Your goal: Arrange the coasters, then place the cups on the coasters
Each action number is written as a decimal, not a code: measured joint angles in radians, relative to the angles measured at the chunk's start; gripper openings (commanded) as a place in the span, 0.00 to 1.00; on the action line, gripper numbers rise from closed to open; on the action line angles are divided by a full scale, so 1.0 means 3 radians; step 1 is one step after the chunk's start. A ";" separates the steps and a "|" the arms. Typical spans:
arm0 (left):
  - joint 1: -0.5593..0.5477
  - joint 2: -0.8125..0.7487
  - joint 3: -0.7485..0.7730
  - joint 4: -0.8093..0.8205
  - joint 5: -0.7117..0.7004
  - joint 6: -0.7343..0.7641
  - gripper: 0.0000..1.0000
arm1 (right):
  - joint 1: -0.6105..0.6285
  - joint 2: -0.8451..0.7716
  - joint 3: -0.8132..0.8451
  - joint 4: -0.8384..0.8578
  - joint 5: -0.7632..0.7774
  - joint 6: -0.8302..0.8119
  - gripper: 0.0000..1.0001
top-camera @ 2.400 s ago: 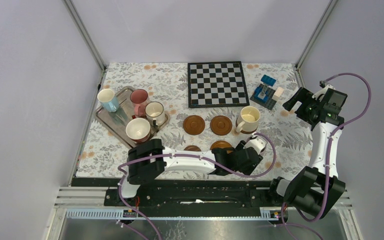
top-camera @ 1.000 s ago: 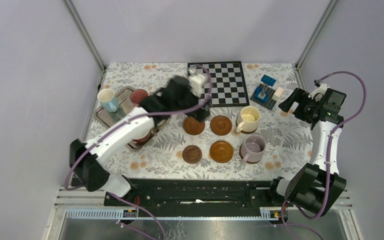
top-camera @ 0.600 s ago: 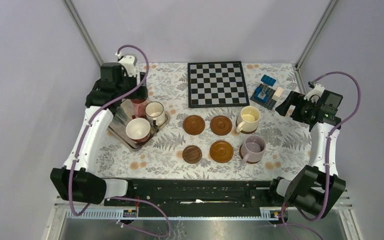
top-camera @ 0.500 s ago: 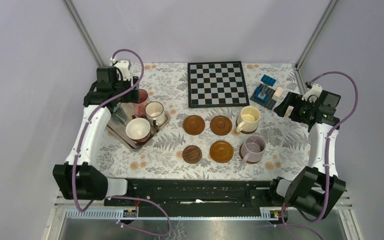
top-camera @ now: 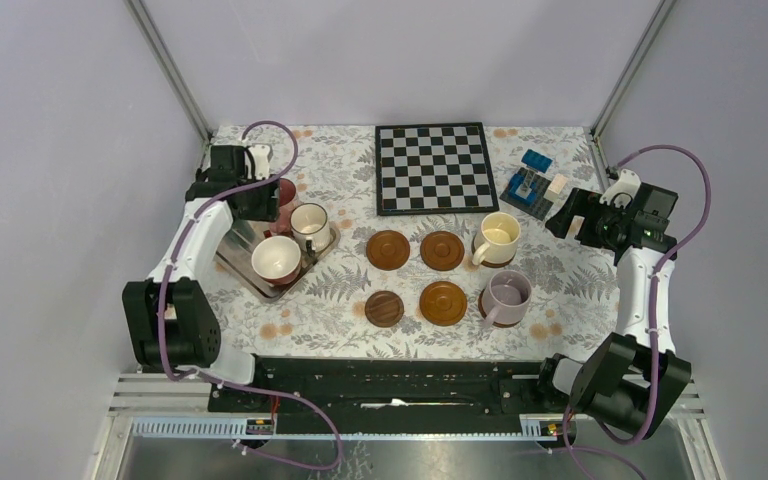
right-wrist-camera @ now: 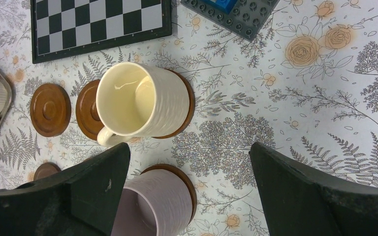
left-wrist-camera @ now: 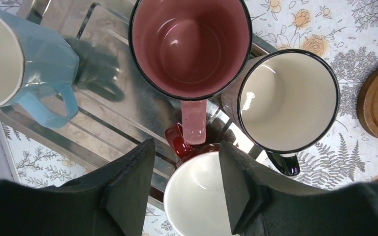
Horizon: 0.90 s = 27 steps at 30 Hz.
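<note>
Top view, lower centre: the dark coaster [top-camera: 384, 308] and the near light coaster [top-camera: 444, 302] lie bare. To their right the lilac cup [top-camera: 508, 295] hides its coaster except for a rim.

Next row up: the far-left coaster [top-camera: 388, 249] and far-middle coaster [top-camera: 442, 249] are bare. The cream-yellow cup [top-camera: 499, 235] covers most of another.

Right gripper [right-wrist-camera: 188, 147]: spread wide, holding nothing, to the right of these two cups.

Left of frame, on the tray [top-camera: 235, 250]: the left gripper [left-wrist-camera: 187, 147] is half spread and clamps nothing we can see. The white cup [left-wrist-camera: 197, 196] below it is cut off by the left wrist view's bottom edge. Farther up sit the pink cup [left-wrist-camera: 189, 46] and the second white cup [left-wrist-camera: 288, 98]. The light blue cup [left-wrist-camera: 44, 64] is cropped at the left edge, and the arm hides it from above.

Upper centre: chessboard [top-camera: 432, 167].
</note>
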 measured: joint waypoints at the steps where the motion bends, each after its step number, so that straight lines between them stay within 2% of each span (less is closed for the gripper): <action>1: 0.0000 0.0028 0.0000 0.0019 0.0000 0.0005 0.55 | 0.0000 0.0000 0.0000 0.0000 -0.0001 0.0000 0.98; 12: 0.0000 0.0395 -0.0043 0.0206 -0.0019 0.0006 0.41 | 0.0000 0.0000 0.0000 0.0000 0.0000 0.0000 0.98; 20: -0.0001 0.0613 -0.0043 0.0357 -0.0029 0.0009 0.44 | 0.0000 0.0005 -0.0001 0.0000 0.0000 0.0001 0.98; 27: 0.0000 0.0740 -0.0127 0.0571 -0.0014 0.0009 0.43 | 0.0000 0.0014 -0.0005 0.0001 0.0003 0.0008 0.98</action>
